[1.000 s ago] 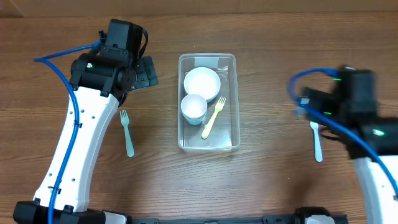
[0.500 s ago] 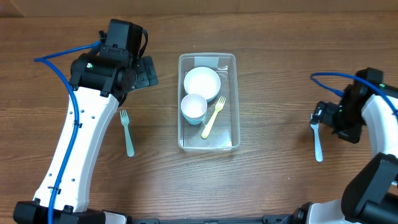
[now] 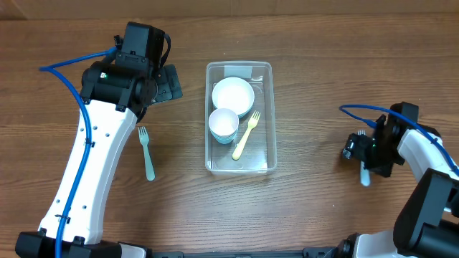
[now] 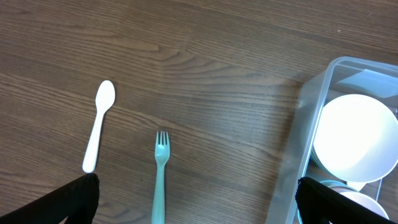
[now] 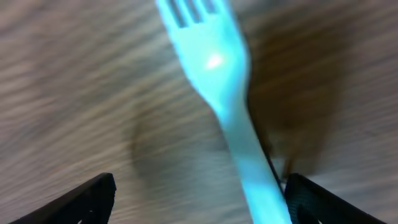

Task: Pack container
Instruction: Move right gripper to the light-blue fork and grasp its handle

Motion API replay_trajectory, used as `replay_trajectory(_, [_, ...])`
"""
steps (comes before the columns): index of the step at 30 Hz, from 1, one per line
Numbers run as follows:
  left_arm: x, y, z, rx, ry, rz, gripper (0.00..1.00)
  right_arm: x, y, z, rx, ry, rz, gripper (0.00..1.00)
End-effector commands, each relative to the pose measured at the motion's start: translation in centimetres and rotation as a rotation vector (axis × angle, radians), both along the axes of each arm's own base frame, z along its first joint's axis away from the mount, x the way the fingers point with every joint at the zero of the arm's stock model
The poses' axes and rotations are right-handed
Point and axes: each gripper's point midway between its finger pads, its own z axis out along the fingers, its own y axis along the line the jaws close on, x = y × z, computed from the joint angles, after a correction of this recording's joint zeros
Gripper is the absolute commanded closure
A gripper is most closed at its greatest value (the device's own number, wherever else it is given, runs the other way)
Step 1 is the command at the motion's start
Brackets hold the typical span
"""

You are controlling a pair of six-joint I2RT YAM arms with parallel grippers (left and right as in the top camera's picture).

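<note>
Clutter first: teal fork [image 3: 146, 153] lies flat on the wood table [image 3: 308, 64] on the left side, well apart from the tub, tines toward the far edge. The left wrist view also shows a white spoon [image 4: 99, 124] just beside that fork, bowl end pointing the same way and not touching it. On the right side a pale blue fork [image 3: 365, 175] lies on the table, mostly covered by the right gripper [image 3: 362, 154] in the overhead.

Right wrist view is motion-blurred. The fork sits between the two fingers [image 5: 93, 193], with its handle running close to the right-hand one. Jaws are spread and not clamped on it. I can't tell whether the handle touches that finger.

Left gripper [image 3: 166, 84] hangs above bare table just left of the tub's far corner. Its jaws are wide apart with nothing between them.

Container [image 3: 208, 122] sits mid-table between the arms, long side running front to back. It's a clear plastic rectangular tub with rounded corners and a rim, lid off. Inside:
- white bowl [image 3: 233, 95] at the far end, teal edge showing under it in the left wrist view
- white cup [image 3: 224, 123] next to the bowl, teal showing at its base
- yellow fork [image 3: 246, 134] slanted beside the cup, tines toward the bowl

Near end of the tub floor is bare.
</note>
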Motion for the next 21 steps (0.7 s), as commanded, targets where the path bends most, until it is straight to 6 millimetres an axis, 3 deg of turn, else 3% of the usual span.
replay_trajectory(1, [0.2, 0.3, 1.2, -0.009, -0.041, 0.031, 0.00, 0.9, 3.2, 0.5, 0.106, -0.043, 0.049, 0.11])
replay_trajectory(4, [0.2, 0.3, 1.2, -0.009, -0.041, 0.031, 0.00, 1.5, 3.9, 0.6, 0.113, -0.065, 0.081, 0.09])
replay_trajectory(6, [0.2, 0.3, 1.2, -0.009, -0.041, 0.030, 0.00, 0.5, 0.8, -0.1, -0.061, 0.003, 0.017, 0.09])
replay_trajectory(8, [0.2, 0.3, 1.2, -0.009, -0.041, 0.031, 0.00, 0.2, -0.2, -0.2, -0.117, 0.028, -0.040, 0.11])
replay_trajectory(9, [0.2, 0.3, 1.2, -0.009, -0.041, 0.031, 0.00, 0.3, -0.3, -0.2, -0.122, 0.027, -0.056, 0.15])
replay_trajectory(10, [0.2, 0.3, 1.2, -0.009, -0.041, 0.031, 0.00, 0.4, -0.4, -0.2, -0.123, 0.021, -0.056, 0.27])
replay_trajectory(15, [0.2, 0.3, 1.2, -0.009, -0.041, 0.031, 0.00, 0.8, -0.5, -0.2, -0.127, 0.003, -0.057, 0.65])
replay_trajectory(18, [0.2, 0.3, 1.2, -0.009, -0.041, 0.031, 0.00, 1.0, -0.6, -0.2, -0.132, -0.002, -0.057, 0.75])
replay_trajectory(21, [0.2, 0.3, 1.2, -0.009, -0.041, 0.031, 0.00, 1.3, -0.7, -0.2, -0.136, -0.015, -0.057, 0.72])
